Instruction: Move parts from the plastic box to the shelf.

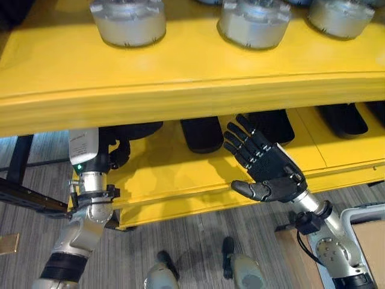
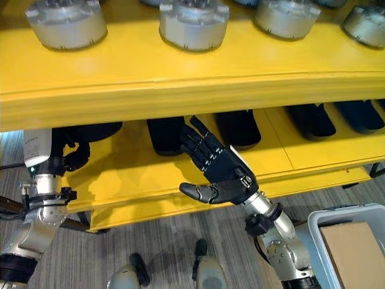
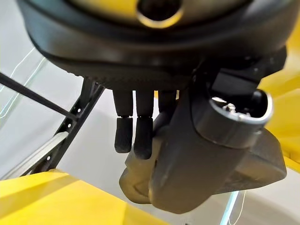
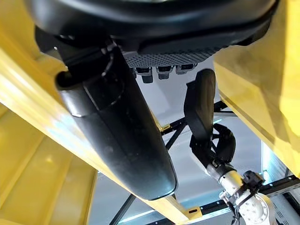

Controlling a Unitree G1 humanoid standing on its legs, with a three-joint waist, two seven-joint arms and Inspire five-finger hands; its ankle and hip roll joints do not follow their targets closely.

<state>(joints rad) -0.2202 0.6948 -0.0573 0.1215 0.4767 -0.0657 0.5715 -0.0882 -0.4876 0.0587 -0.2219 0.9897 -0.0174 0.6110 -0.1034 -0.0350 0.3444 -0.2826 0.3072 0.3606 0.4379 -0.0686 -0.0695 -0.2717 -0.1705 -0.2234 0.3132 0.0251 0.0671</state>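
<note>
Nearest in the left eye view: yellow upper shelf [image 1: 180, 90], front lip running across, loaded with silver round parts [image 1: 128, 21]. Below it, lower shelf [image 1: 180, 174] with a row of black parts [image 1: 201, 133] lying toward the back. At that tier's left end, left hand [image 1: 117, 153] reaching in under the lip, curled round a held black part [image 1: 144, 129]. Further along, right hand [image 1: 271, 171] raised before the lower shelf, fingers spread straight, palm bare, nothing in it. Same layout in the right eye view, plus the plastic box [image 2: 337, 220] at lower right on the floor side, well apart from both hands, with a cardboard-brown block [image 2: 355, 253] inside; no telling from here whether parts remain in it. In the left wrist view, fingers [image 3: 133, 136] bent over against a dark bulk; hard to separate thumb from part there. In the right wrist view, thumb [image 4: 117, 131] stretched out and finger stubs straight, confirming an empty right hand; across the gap between the tiers, left hand clamped on the long dark part, which stands out past the fingers. Judged step: placing that part on the lower shelf. To do it well: stay low under the upper lip, carry it inward over bare yellow left of the row, lay it flat, loosen only once resting, hold the right hand clear.
</note>
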